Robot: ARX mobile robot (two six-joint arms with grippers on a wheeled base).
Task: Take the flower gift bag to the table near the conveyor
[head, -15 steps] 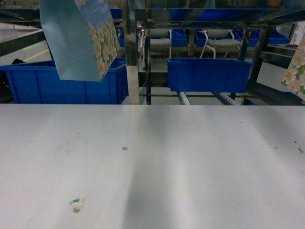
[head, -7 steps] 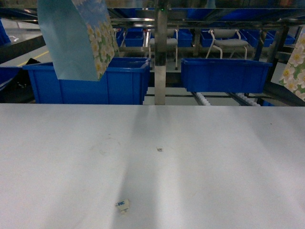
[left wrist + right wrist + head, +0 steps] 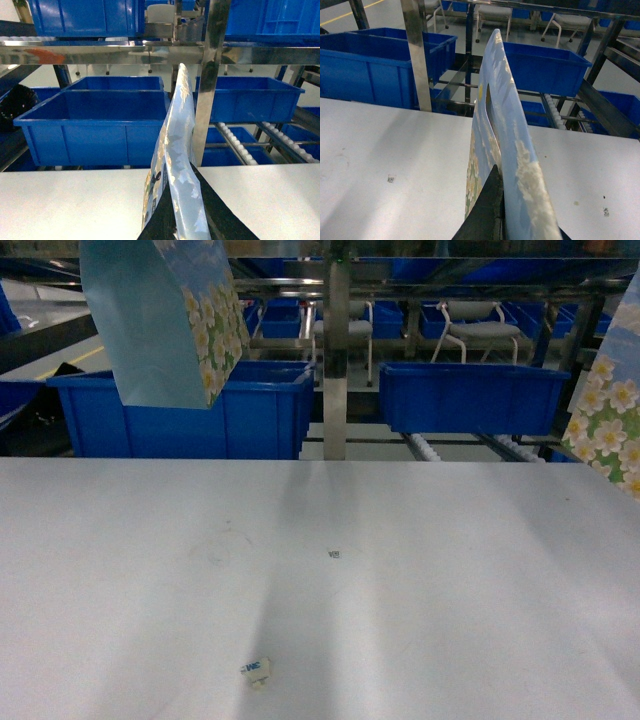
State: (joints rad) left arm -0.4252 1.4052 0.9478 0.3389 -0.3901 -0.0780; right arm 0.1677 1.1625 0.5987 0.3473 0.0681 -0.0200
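Two flower gift bags hang above the white table (image 3: pixel 400 590). One flower gift bag (image 3: pixel 165 320), pale blue with white blossoms, hangs at the head view's top left; its top is cut off by the frame. My left gripper (image 3: pixel 187 227) is shut on this bag (image 3: pixel 175 165), pinching it edge-on between black fingers (image 3: pixel 160 227). The other flower gift bag (image 3: pixel 608 425) shows at the right edge. My right gripper (image 3: pixel 509 225) is shut on that bag (image 3: pixel 502 135). The conveyor (image 3: pixel 425 448), with white rollers between steel rails, runs just behind the table's far edge.
Blue plastic bins (image 3: pixel 180 410) (image 3: pixel 470 395) sit on the rack behind the table. A steel post (image 3: pixel 337 350) stands between them. A small white scrap (image 3: pixel 256 671) and a tiny dark mark (image 3: pixel 334 554) lie on the tabletop. Chairs (image 3: pixel 480 325) stand far behind.
The view first shifted sideways along the rack, then held still. The right bag has swung further into the head view, leftward and lower. The left bag hangs as before.
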